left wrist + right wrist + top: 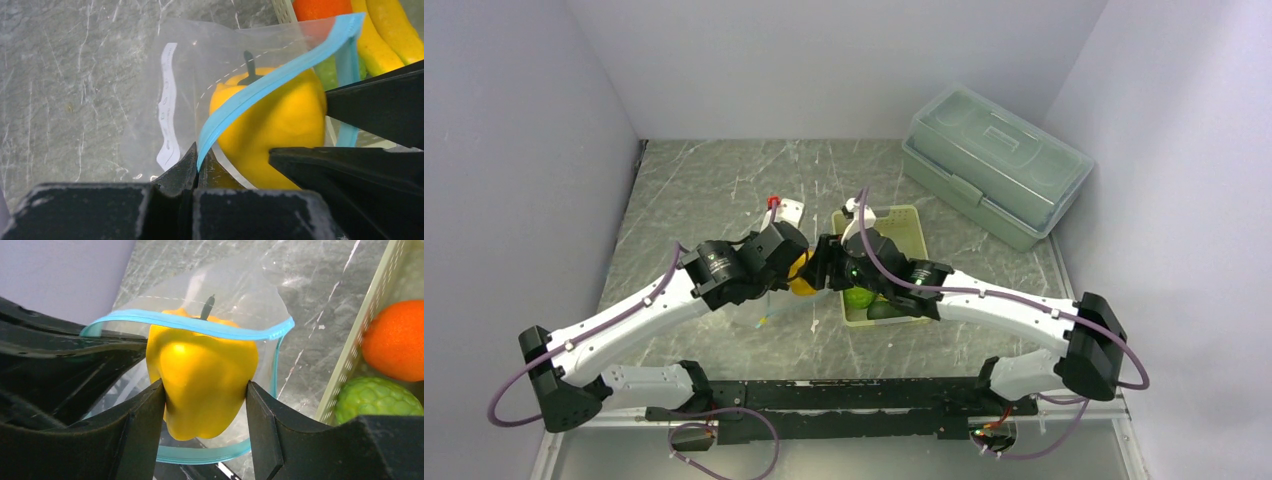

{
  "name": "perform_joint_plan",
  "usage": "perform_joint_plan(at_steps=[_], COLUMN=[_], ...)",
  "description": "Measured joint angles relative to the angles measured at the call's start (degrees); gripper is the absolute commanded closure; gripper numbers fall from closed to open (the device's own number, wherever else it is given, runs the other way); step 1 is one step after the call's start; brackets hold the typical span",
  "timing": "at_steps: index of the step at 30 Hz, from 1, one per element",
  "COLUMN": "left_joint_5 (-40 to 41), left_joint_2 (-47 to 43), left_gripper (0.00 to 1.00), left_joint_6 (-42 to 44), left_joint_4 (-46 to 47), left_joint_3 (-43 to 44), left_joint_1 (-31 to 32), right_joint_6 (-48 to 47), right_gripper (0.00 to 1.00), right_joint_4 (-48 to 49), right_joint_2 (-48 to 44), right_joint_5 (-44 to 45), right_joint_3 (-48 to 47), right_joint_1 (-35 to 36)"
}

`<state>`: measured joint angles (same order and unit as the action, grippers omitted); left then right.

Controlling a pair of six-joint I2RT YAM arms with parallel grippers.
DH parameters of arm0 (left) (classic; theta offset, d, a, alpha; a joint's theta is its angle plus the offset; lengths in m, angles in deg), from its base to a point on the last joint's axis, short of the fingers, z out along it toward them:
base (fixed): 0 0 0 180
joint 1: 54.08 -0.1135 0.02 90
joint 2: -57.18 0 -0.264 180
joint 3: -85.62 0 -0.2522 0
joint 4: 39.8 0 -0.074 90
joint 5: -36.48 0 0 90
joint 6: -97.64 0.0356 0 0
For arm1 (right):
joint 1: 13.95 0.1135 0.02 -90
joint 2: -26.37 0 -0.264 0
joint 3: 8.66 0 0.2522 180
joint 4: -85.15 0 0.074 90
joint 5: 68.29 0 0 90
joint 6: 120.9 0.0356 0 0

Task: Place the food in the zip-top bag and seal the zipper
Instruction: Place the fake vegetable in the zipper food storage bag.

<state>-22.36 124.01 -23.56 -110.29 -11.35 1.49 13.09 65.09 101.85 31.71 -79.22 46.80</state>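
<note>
1. Grey marbled table [724,200], both arms reaching to its middle.
2. Translucent lidded box [994,165] at far right corner, lid on, well apart from the arms.
3. Pale green perforated basket [365,325] right of centre, just beside the bag's mouth.
4. Clear zip-top bag [150,90] held up above the table, left of the basket, mouth held wide toward the basket, white label on its side.
5. Left gripper [196,162]: fingers pinched together on the light blue zipper [200,325] at one end of the mouth, strip lifted off the table.
6. Right gripper [205,395]: fingers clamped on both sides of the yellow-orange pepper [202,375].
7. Pepper at the bag's mouth, stem end already behind the plastic, body ringed by the zipper loop, off the table.
8. Yellow bananas [385,35] in the basket.
9. Orange ball [395,340] in the basket, touching the bumpy green fruit [377,400] beside it.
10. Dark green avocado [886,311] at the basket's near end, partly under the right arm.
</note>
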Motion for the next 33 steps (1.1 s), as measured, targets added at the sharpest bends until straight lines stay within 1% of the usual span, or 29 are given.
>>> perform_joint_plan(at_steps=[10, 12, 14, 18, 24, 29, 33], left_joint_5=[-0.37, -0.46, -0.52, -0.50, -0.50, -0.24, -0.26], left_joint_2=[-0.24, -0.24, -0.24, -0.24, -0.24, -0.33, -0.33], left_gripper=[1.00, 1.00, 1.00, 1.00, 1.00, 1.00, 1.00], left_joint_6=[0.07, 0.07, 0.07, 0.09, 0.07, 0.09, 0.07], left_joint_4=[0.94, 1.22, 1.49, 1.62, 1.60, 1.46, 1.22], left_joint_3=[0.20, 0.20, 0.20, 0.20, 0.20, 0.20, 0.20], left_joint_1=[0.00, 0.00, 0.00, 0.00, 0.00, 0.00, 0.00], right_joint_6=[1.49, 2.16, 2.95, 3.98, 4.22, 3.69, 3.50], right_gripper=[0.78, 0.73, 0.60, 0.49, 0.42, 0.39, 0.33], right_joint_4=[0.02, 0.59, 1.55, 3.17, 3.08, 1.42, 0.90], right_joint_2=[4.83, 5.11, 5.31, 5.73, 5.14, 3.21, 2.27], right_joint_5=[-0.70, -1.29, -1.79, -2.54, -0.31, 3.02, 4.98], right_joint_3=[-0.24, -0.24, -0.22, -0.22, 0.09, 0.31, 0.28], right_joint_1=[2.03, 2.21, 2.34, 2.49, 2.67, 2.67, 2.67])
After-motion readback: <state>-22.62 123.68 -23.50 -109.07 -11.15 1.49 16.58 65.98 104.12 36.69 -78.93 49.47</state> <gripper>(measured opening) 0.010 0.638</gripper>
